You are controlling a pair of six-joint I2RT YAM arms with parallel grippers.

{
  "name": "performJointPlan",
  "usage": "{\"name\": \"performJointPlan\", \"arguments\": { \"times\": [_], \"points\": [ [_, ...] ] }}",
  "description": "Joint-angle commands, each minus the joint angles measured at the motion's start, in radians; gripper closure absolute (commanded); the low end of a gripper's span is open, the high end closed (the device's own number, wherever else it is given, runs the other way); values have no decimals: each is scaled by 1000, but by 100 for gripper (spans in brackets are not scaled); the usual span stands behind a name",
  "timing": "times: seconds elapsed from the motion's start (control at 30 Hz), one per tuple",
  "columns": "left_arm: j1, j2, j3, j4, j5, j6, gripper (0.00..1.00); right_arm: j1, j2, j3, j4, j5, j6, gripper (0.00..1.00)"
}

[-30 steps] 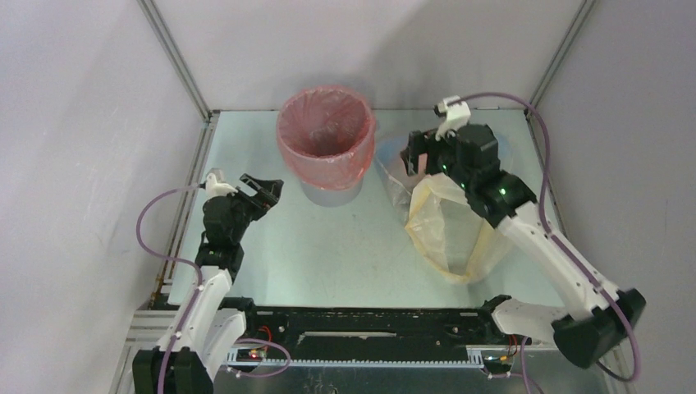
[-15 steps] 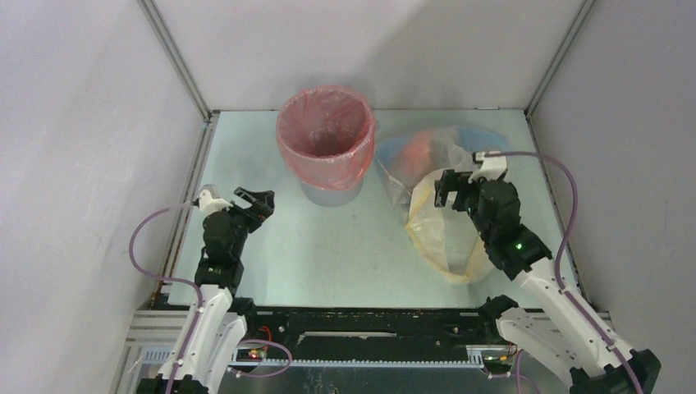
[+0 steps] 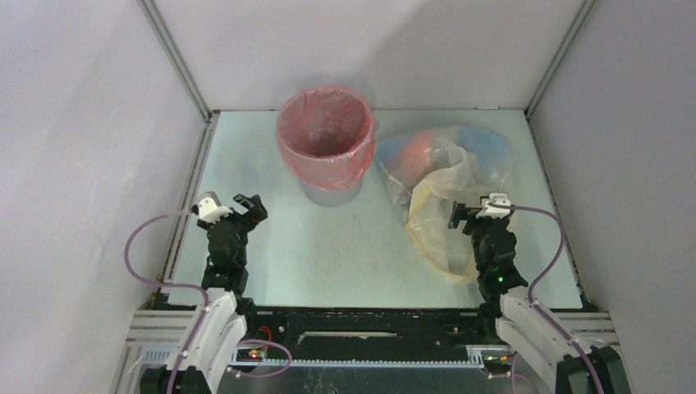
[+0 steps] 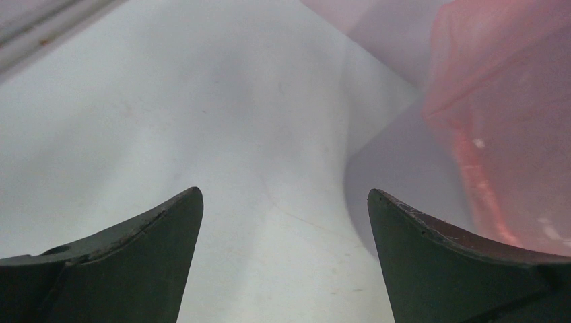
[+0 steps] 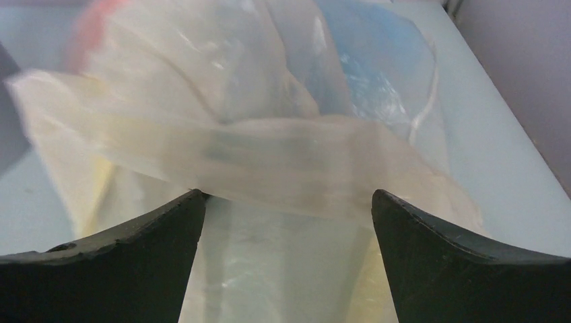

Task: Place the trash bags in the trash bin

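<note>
The light-grey trash bin (image 3: pixel 331 194) stands at the back centre, and a red-pink bag (image 3: pixel 326 135) lines it and folds over its rim. This bag also shows in the left wrist view (image 4: pixel 512 128). A pile of bags lies right of the bin: a pale yellow one (image 3: pixel 435 222) in front, a light blue one (image 3: pixel 489 144) and a red one (image 3: pixel 417 149) behind. My left gripper (image 3: pixel 250 205) is open and empty, near the table's left front. My right gripper (image 3: pixel 464 215) is open over the yellow bag (image 5: pixel 269 155), with nothing between its jaws. The blue bag (image 5: pixel 377 67) lies beyond.
Grey enclosure walls and metal corner posts (image 3: pixel 176 61) ring the pale table (image 3: pixel 345 246). A black rail (image 3: pixel 369 324) with the arm bases runs along the near edge. Purple cables (image 3: pixel 135 246) loop beside both arms.
Both arms have drawn back toward the near edge. The right gripper has moved from the far side of the bag pile to its front part. The left gripper moved toward the front and left. The bags lie unmoved.
</note>
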State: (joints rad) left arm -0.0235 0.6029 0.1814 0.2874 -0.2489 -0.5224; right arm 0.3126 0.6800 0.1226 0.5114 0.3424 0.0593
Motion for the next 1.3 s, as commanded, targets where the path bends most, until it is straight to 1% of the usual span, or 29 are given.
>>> {"name": "performJointPlan", "arguments": {
  "times": [0.0, 0.1, 0.17, 0.27, 0.33, 0.4, 0.43, 0.47, 0.5, 0.53, 0.6, 0.67, 0.7, 0.73, 0.8, 0.83, 0.9, 1.27],
  "points": [
    [-6, 90, 15, 219, -66, 205, 0, -115, 118, -22, 282, -110, -76, 4],
    [-6, 163, 55, 233, -37, 272, 0, -156, 243, -17, 343, -128, -66, 4],
    [-6, 191, 53, 271, -44, 324, 0, -174, 335, -18, 411, -135, -70, 1],
    [-5, 249, 9, 378, -65, 397, 0, -199, 449, -14, 518, -184, -82, 0],
    [-3, 308, -10, 438, -61, 420, 0, -235, 532, -4, 579, -200, -66, 0],
    [8, 381, -24, 521, -45, 420, 0, -262, 643, -10, 685, -216, -36, 0],
    [17, 402, -15, 542, -36, 416, 0, -264, 691, -9, 761, -225, -47, 0],
    [20, 413, 0, 520, -17, 425, 0, -254, 690, 0, 727, -229, -56, 0],
    [20, 426, 13, 520, -17, 431, 0, -248, 656, 23, 628, -236, -58, 0],
    [47, 439, 24, 518, -22, 433, 0, -250, 644, 47, 567, -279, -76, 0],
    [59, 465, 44, 515, -13, 444, 0, -267, 681, 77, 571, -321, -77, 0],
    [68, 495, 64, 514, -13, 456, 0, -278, 661, 88, 511, -324, -70, 0],
    [72, 509, 69, 519, -11, 466, 0, -279, 671, 86, 541, -329, -73, 0],
    [78, 531, 59, 561, 1, 472, 0, -280, 675, 83, 546, -331, -73, 0],
    [91, 632, 26, 703, 48, 478, 0, -284, 666, 90, 515, -331, -67, 0],
    [90, 656, 14, 772, 74, 487, 0, -290, 669, 92, 519, -345, -66, 0],
    [89, 650, 11, 757, 84, 490, 0, -298, 673, 94, 521, -368, -64, 0],
    [89, 651, 10, 765, 82, 494, 0, -305, 673, 101, 510, -378, -64, 0]
  ]
}}
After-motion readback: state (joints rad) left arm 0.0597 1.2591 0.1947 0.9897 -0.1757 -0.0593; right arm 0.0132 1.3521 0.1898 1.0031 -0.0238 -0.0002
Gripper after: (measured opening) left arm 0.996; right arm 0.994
